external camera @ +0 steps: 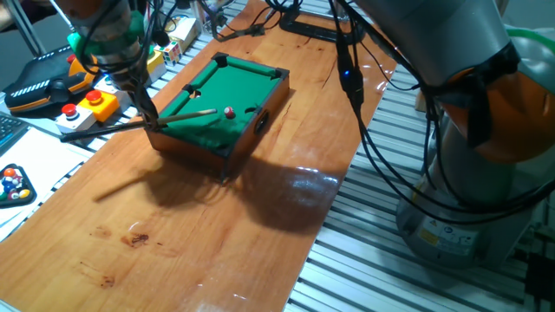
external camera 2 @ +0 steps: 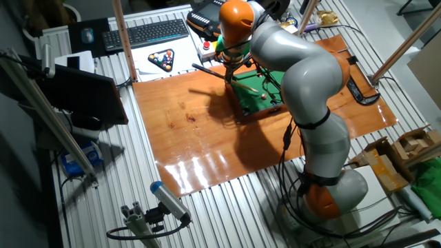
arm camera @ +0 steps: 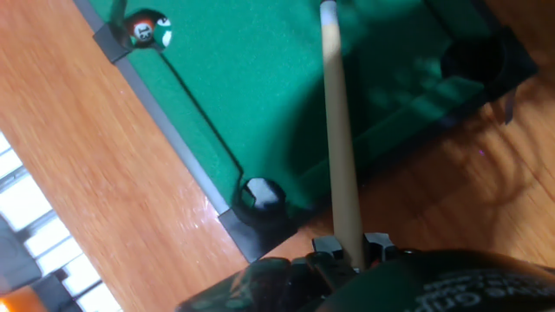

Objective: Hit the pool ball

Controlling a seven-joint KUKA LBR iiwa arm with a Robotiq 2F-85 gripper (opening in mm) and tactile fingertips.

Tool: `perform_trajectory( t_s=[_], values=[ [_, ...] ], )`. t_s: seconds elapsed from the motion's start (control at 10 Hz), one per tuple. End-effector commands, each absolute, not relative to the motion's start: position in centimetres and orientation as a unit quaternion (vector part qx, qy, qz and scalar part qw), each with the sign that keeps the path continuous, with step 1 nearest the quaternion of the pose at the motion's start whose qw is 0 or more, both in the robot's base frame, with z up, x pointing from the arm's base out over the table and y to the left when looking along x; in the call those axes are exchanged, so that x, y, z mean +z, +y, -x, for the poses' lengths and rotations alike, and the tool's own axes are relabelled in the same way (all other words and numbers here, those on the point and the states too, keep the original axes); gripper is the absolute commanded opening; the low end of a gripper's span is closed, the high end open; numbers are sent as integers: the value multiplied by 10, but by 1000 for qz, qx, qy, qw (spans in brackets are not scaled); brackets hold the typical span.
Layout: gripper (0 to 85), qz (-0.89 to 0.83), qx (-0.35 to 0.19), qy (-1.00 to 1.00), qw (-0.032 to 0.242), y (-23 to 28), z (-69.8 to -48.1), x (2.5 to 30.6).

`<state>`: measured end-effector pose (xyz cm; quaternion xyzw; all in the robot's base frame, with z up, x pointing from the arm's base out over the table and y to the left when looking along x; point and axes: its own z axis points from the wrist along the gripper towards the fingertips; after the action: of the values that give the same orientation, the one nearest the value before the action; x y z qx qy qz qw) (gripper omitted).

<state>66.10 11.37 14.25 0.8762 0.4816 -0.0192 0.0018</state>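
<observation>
Because the gripper (arm camera: 351, 251) is clamped on the cue (external camera: 186, 115) — apparently near its middle — the shaft lies low over the felt, aimed at the pool ball (external camera: 229, 112).

A glossy wooden board (external camera: 260, 217) covers part of a ribbed metal bench (external camera 2: 227, 207). On the board sits a miniature green-felt pool table (external camera: 224, 102). A keyboard (external camera 2: 148, 32) and racked balls (external camera 2: 162, 60) lie on the bench beside it.

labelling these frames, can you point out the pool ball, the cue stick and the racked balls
pool ball (external camera: 229, 113): one fixed view, centre of ball.
cue stick (arm camera: 341, 147): hand view, middle of pale shaft.
racked balls (external camera 2: 162, 60): the other fixed view, middle of the triangle.
</observation>
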Motion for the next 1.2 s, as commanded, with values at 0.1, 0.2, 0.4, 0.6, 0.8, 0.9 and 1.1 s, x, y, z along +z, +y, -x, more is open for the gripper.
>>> perform_trajectory(
  t_s=[0.1,0.2,0.4,0.6,0.8,0.9,1.1],
  values=[
    [10,-878,-16,479,5,112,-662,143],
    [10,-879,-13,476,8,110,-663,144],
    [10,-882,-11,472,4,106,-665,144],
    [10,-886,-12,463,3,106,-666,144],
    [10,-888,-11,459,1,106,-667,143],
    [10,-889,-11,459,0,105,-667,143],
    [10,-889,-10,459,0,105,-667,143]
  ],
)
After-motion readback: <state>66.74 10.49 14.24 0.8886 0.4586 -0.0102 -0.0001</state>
